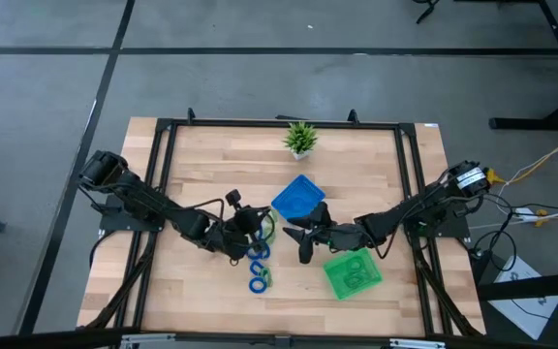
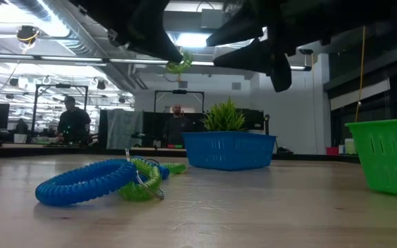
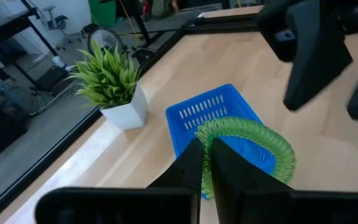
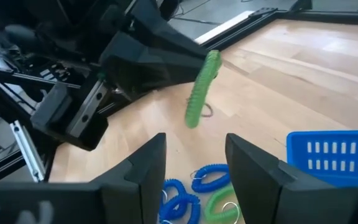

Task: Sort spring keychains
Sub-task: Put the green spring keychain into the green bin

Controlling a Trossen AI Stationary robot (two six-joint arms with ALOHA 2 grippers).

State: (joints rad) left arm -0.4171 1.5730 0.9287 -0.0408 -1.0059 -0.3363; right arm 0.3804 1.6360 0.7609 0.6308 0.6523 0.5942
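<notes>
Several keychains (image 1: 259, 269) lie unsorted mid-bench; green tray (image 1: 353, 274) holds some — left gripper (image 1: 260, 225) pinches a green coil (image 3: 247, 152), right gripper (image 1: 301, 236) part open.

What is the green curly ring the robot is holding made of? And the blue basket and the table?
The light green coiled keychain pinched in the left tool looks like glossy, slightly see-through plastic, wound like a spring. The blue square tray seems to be hard moulded plastic with slotted walls. The tabletop looks like pale wooden planks, showing grain and seams.
</notes>
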